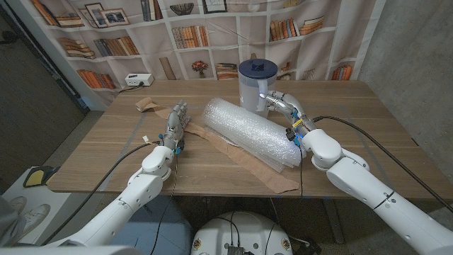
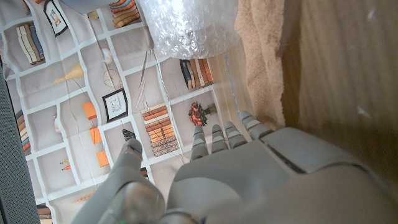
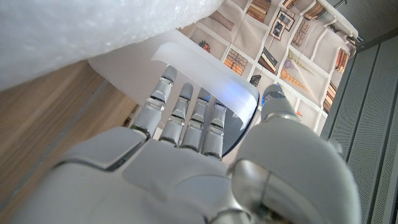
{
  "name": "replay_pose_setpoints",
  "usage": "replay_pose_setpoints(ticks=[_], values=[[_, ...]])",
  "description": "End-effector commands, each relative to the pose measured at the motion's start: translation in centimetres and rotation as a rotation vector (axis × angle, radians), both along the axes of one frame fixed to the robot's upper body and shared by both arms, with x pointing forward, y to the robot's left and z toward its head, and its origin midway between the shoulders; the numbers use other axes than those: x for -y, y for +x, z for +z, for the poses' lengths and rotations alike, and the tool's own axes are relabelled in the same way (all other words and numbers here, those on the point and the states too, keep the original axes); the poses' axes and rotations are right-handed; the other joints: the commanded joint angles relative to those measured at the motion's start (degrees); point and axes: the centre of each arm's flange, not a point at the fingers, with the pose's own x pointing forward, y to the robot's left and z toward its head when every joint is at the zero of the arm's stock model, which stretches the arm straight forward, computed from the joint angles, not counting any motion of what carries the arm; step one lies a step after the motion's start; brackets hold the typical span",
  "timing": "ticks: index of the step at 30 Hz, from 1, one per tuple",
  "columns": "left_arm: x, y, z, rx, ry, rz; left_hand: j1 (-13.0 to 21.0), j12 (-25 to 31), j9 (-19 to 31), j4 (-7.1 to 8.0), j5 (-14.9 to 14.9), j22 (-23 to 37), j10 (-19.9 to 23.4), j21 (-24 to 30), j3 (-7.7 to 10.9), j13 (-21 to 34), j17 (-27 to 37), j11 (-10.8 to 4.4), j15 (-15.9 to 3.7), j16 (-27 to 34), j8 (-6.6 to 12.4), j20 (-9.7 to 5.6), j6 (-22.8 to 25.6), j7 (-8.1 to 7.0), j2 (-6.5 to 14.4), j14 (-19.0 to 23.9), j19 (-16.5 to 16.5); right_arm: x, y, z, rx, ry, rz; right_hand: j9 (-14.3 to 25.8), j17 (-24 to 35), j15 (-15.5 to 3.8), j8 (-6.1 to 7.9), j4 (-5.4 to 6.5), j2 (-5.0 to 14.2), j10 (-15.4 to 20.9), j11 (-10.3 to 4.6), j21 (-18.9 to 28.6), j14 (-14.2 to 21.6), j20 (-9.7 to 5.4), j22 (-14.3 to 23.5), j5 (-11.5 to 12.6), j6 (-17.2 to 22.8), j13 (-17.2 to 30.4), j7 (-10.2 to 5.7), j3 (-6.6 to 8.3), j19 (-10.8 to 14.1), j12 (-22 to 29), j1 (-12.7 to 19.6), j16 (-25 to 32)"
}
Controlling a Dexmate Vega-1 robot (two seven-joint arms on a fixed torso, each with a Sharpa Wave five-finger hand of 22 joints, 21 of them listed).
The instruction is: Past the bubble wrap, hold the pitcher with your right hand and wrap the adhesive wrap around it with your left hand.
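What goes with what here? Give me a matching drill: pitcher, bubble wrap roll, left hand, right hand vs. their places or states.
Column A:
1. pitcher
2. bubble wrap roll
3. left hand
4. right hand

Column B:
a. lies across the table's middle on brown paper
b. at the pitcher's side, fingers against it
c. stands upright at the far edge, dark blue lid on
d. holds nothing, beside the roll's far-left end

Pairs: 1-c, 2-a, 3-d, 4-b

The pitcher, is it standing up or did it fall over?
Standing up. The pitcher sits on its base at the table's far side, its blue lid on top.
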Motion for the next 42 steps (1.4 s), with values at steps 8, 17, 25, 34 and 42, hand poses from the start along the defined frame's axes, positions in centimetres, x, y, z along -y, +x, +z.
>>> replay_pose_setpoints(ticks=[8,17,25,34,42], values=[[-0.1,-0.6,-0.6,-0.006,-0.006,0.003,0.20,0.18,0.16,-0.16,0.18,0.28,0.47,0.09,-0.29,0.27,0.09,0.01,0.48,0.23,0.06,-0.05,0.34,-0.05,0.51,-0.23,0.12,-0.2,0.3,-0.5,-0.060,0.049,0.096,-0.08,0.50,0.32,0.07,0.35,0.61,-0.37,-0.86,-0.41,-1.76,0.15,0.10,0.18,-0.28,-0.17,-0.38,-0.01,-1.97,-0.74,0.84,-0.51],[0.2,-0.8,-0.9,-0.010,-0.006,0.004,0.21,0.17,0.16,-0.16,0.19,0.28,0.43,0.09,-0.30,0.27,0.10,0.04,0.52,0.24,0.05,-0.04,0.32,-0.15,0.54,-0.24,0.11,-0.1,0.3,-0.6,-0.084,0.071,0.098,0.02,0.73,-0.17,-0.59,0.20,-0.03,-1.10,0.92,-0.01,-1.86,0.07,0.15,0.23,-2.23,-0.26,0.43,-0.55,-2.12,-1.52,1.16,-0.44],[0.5,-0.9,-1.0,-0.018,-0.003,0.004,0.23,0.18,0.16,-0.17,0.19,0.28,0.46,0.08,-0.30,0.27,0.09,-0.03,0.52,0.24,0.08,-0.04,0.39,-0.13,0.58,-0.23,0.09,0.0,0.3,-0.6,-0.080,0.088,0.104,0.25,0.97,-0.81,-0.52,0.11,-0.25,-1.31,1.33,0.62,-0.42,-0.04,0.17,0.33,-2.55,-0.13,0.58,-0.76,-0.89,-1.72,1.53,0.22],[0.8,-0.8,-0.9,-0.021,0.004,-0.003,0.24,0.17,0.16,-0.17,0.19,0.28,0.42,0.08,-0.31,0.27,0.09,0.02,0.41,0.25,0.07,-0.04,0.35,-0.07,0.61,-0.21,0.10,0.2,0.7,-0.8,-0.106,0.111,0.150,0.60,0.91,-3.83,-0.25,-0.08,-0.36,-0.96,0.19,0.84,1.23,-0.14,0.22,0.31,-2.62,0.04,0.08,-0.85,-0.64,-1.81,2.54,0.74],[1.0,-1.0,-1.0,-0.026,0.006,-0.004,0.26,0.21,0.16,-0.17,0.19,0.28,0.51,0.06,-0.31,0.27,0.09,0.02,0.48,0.24,0.09,0.03,0.41,-0.02,0.65,-0.26,0.05,0.2,0.8,-0.9,-0.107,0.102,0.153,0.86,0.51,-4.72,-0.17,0.00,-0.42,-1.09,0.00,1.56,1.99,0.78,0.29,0.27,-2.86,0.15,-0.15,-1.05,0.99,-2.05,2.87,0.77]])
